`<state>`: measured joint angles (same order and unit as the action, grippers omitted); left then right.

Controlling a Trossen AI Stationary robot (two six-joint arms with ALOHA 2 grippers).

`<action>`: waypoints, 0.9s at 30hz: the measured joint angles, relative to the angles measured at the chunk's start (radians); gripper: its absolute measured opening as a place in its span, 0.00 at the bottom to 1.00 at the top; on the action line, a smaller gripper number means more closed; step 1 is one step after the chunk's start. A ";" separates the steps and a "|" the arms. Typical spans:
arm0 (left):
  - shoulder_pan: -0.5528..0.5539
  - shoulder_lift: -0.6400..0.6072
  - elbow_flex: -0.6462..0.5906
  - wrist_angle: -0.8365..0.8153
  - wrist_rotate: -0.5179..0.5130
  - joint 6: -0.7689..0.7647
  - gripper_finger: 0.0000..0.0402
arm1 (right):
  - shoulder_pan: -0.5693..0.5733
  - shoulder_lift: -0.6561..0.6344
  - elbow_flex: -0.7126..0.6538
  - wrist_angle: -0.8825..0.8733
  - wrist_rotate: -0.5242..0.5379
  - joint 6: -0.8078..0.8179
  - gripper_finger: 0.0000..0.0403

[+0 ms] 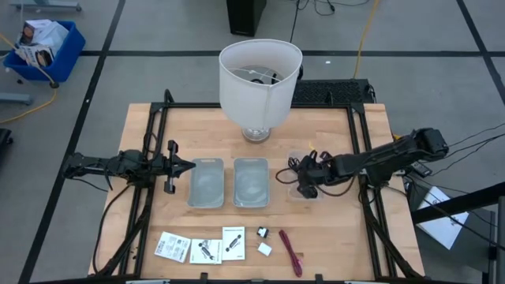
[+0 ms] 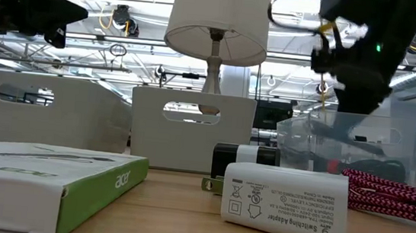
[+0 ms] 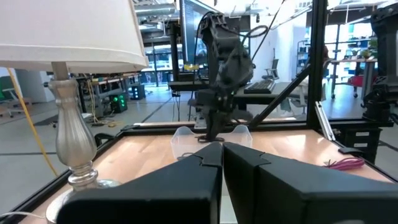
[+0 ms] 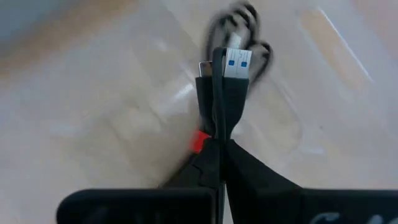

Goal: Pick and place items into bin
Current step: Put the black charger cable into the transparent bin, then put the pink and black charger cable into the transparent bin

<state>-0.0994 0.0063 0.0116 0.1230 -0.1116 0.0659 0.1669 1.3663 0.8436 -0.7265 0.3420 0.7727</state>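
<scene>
Your right gripper [image 1: 303,183] is clenched on a black USB cable [image 4: 225,74], held over the clear bin [image 1: 304,177] at the table's right. Lower the cable until its coil hangs inside the walls, then release; judge depth from the right wrist view, where the plug ends show above the fingers. That bin otherwise looks empty. The two grey trays [image 1: 207,182] at centre also look empty. Your left gripper [image 1: 189,166] waits clenched on nothing, beside the left tray. Packets [image 1: 171,246], small parts [image 1: 264,248] and a magenta cable [image 1: 290,252] remain along the front edge.
</scene>
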 joint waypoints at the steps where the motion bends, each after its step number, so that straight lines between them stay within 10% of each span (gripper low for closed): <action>1: 0.000 0.000 0.000 0.000 0.000 0.001 0.05 | -0.010 0.002 -0.008 0.005 -0.010 -0.001 0.00; 12: 0.000 0.000 0.000 -0.001 0.000 0.003 0.05 | -0.038 0.012 -0.021 0.027 -0.059 0.007 0.03; 27: 0.000 0.000 0.000 -0.004 0.000 0.006 0.05 | -0.040 -0.023 -0.014 0.014 -0.030 -0.079 0.41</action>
<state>-0.0997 0.0063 0.0116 0.1192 -0.1116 0.0724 0.1264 1.3429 0.8296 -0.7127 0.3124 0.6932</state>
